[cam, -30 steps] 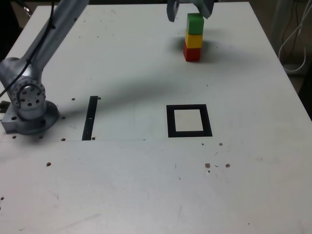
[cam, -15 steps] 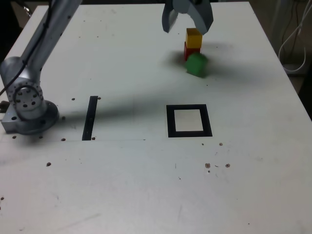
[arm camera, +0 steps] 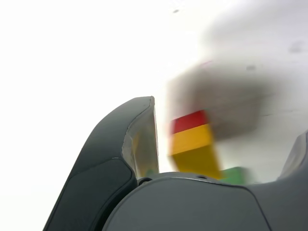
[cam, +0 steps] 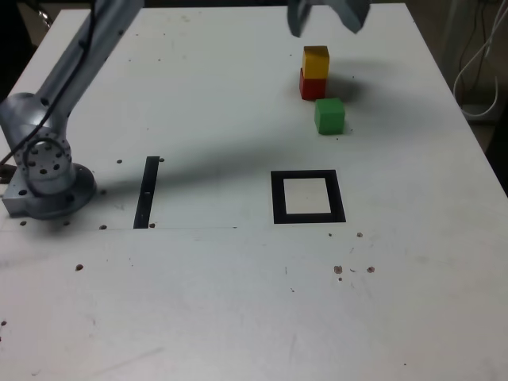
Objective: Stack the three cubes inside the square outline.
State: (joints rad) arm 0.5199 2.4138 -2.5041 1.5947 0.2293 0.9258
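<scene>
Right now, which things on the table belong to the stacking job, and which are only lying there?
Belong to the job:
- green cube, alone on the table
- yellow cube, on top of the red one
- red cube
- square outline, nothing inside it
- gripper, open, holding nothing

Only lying there:
- narrow black strip
- small dark specks on the table

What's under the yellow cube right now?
The red cube sits directly under the yellow cube, only partly visible below it. The table beneath the red one is covered. The green cube lies apart, beside them.
</scene>
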